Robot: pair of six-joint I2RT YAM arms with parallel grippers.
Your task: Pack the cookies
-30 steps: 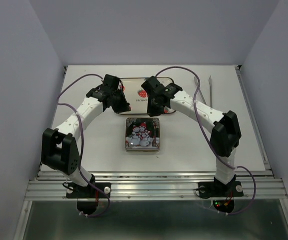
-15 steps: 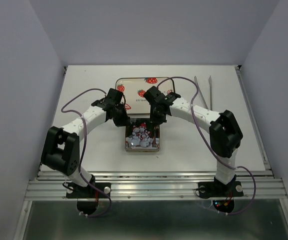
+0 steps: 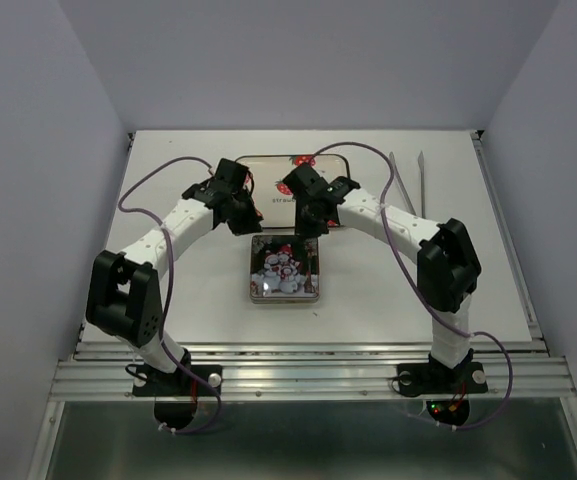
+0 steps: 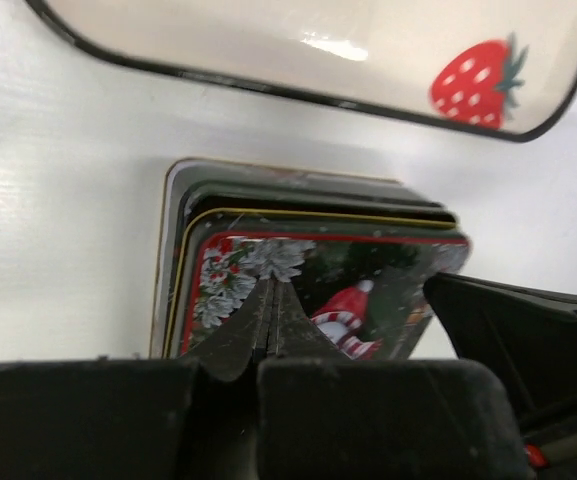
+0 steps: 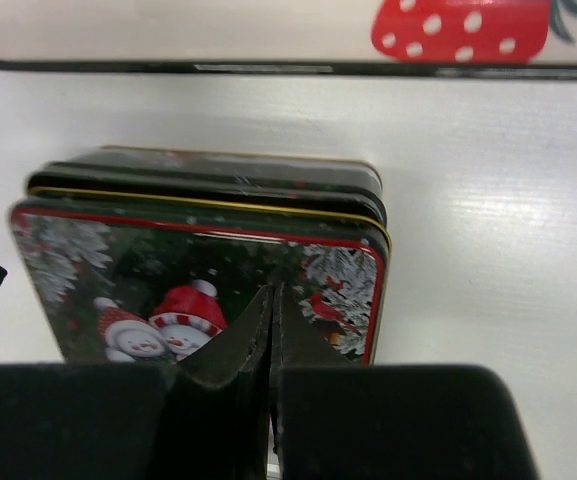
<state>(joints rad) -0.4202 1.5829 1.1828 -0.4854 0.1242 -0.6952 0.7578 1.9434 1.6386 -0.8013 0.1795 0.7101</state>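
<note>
No cookies show in any view. A square tin (image 3: pixel 286 270) with a snowman lid lies shut at the table's middle; its lid covers the inside. It also shows in the left wrist view (image 4: pixel 358 270) and the right wrist view (image 5: pixel 148 250). My left gripper (image 3: pixel 252 224) is shut and empty, just above the tin's far left corner; its tips (image 4: pixel 271 292) hang over the lid. My right gripper (image 3: pixel 308 231) is shut and empty above the tin's far edge, with its tips (image 5: pixel 271 298) over the lid.
A white tray (image 3: pixel 268 167) with printed strawberries lies just behind the tin, partly under both wrists; it also shows in the left wrist view (image 4: pixel 268 40) and the right wrist view (image 5: pixel 168 30). Metal tongs (image 3: pixel 408 185) lie at the back right.
Both grippers came forward from over the tray down to the tin's far edge, then drew back and up a little. The tin has not moved.
</note>
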